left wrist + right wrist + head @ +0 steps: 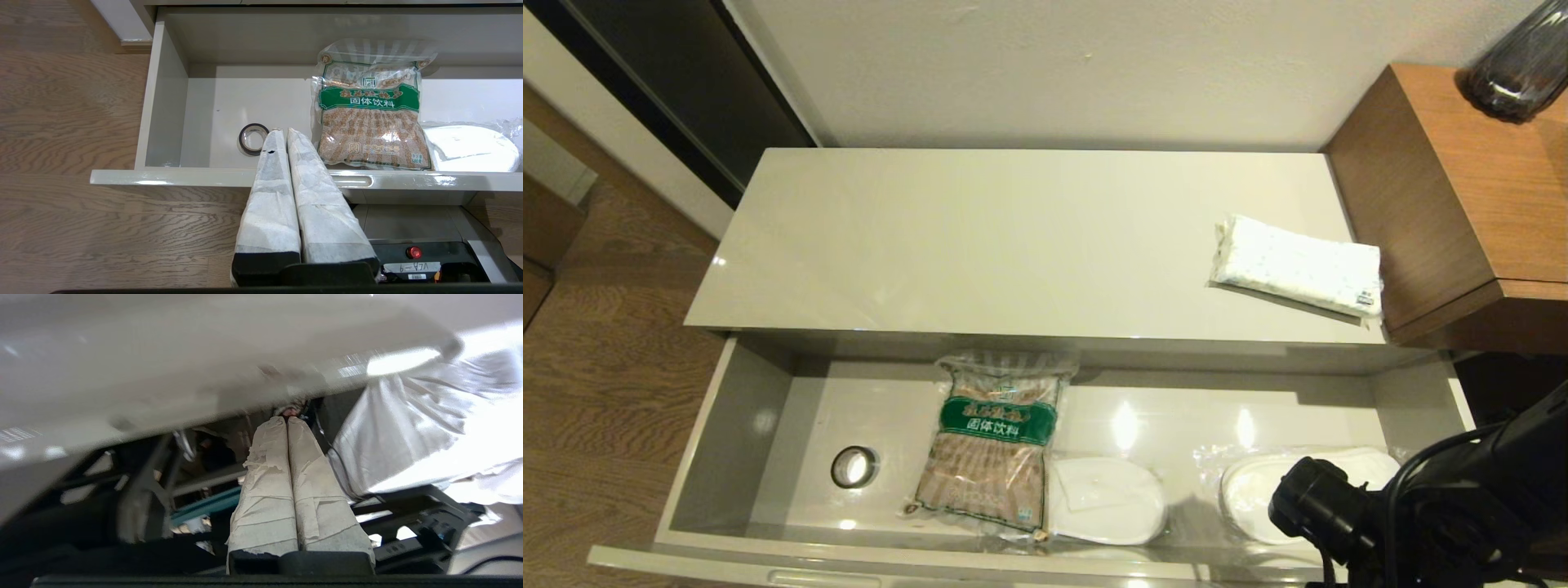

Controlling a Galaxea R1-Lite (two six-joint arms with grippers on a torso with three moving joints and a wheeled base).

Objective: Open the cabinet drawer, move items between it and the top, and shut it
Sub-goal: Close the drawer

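One packet (pixel 988 445), long axis front-to-back, drawer (pixel 768 425)

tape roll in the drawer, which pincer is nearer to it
Left. The left pincer hangs shut over the drawer's front edge, its tips pointing towards the tape roll. The right pincer, also shut, sits low in front of the drawer's far right end.

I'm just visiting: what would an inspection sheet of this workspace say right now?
Surface: cream cabinet top, glossy.
Job's things: drawer open, holding packet and tape roll; white pack on top.
Clutter: wrapped slippers in drawer.
Grippers: left gripper shut, before the drawer front; right gripper shut, low beside the drawer.
Cables: black cable on right arm.
Surroundings: wood floor, brown unit, dark vase.
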